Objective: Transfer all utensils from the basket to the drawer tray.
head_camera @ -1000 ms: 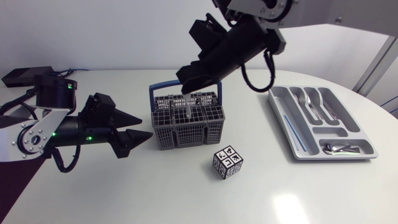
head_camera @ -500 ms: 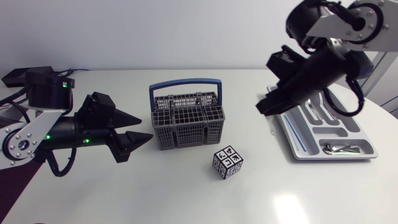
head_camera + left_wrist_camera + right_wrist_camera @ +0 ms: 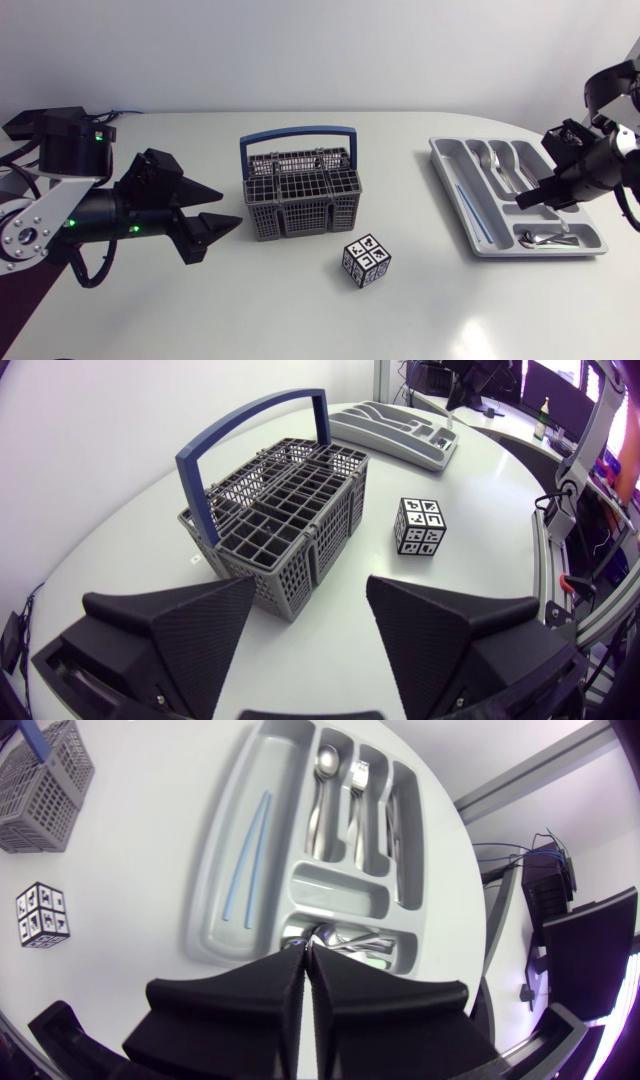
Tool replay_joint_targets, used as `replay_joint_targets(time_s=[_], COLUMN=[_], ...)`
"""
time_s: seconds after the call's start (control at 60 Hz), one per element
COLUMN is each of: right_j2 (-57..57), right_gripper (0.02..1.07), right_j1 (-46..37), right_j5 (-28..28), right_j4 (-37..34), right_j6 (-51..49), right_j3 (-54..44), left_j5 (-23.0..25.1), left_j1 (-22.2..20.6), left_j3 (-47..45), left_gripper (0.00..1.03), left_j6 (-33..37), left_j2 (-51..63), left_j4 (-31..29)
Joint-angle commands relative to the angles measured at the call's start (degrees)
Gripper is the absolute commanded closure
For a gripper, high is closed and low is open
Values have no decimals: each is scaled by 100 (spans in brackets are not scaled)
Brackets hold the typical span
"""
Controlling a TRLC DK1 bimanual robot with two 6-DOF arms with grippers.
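Head looks down — wrists closer; all three share basket (image 3: 300, 215) and tray (image 3: 446, 170).

Bright even light, glare spots, fisheye-warped edges.

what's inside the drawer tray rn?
Two blue sticks in one long slot, spoons, forks and other cutlery in the rest, small spoons in the end slot, partly hidden by the right gripper.

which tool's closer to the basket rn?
Left. The left tool sits open just beside the basket, fingertips pointing at its side without touching. The right tool is far off, shut, over the drawer tray.
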Motion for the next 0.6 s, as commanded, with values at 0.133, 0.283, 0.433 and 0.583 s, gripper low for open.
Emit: replay_joint_targets(time_s=[0.133,0.283,0.433,0.583], right_j2=[733,1269,1655,1866], right_gripper=[99,99,98,63], right_j1=[-706,-873,-908,-811], right_j5=[312,532,558,558], right_j4=[836,1434,1768,1961], right_j6=[-543,-622,-614,-561], right_j3=[-236,-342,-386,-465], left_j5=[-114,-158,-194,-246], left_j1=[-92,-109,-118,-127], left_j3=[30,12,4,4], left_gripper=[26,25,25,25], left_j6=[44,44,26,8], left_j2=[-187,-222,-257,-266], left_j4=[-179,-223,-250,-267])
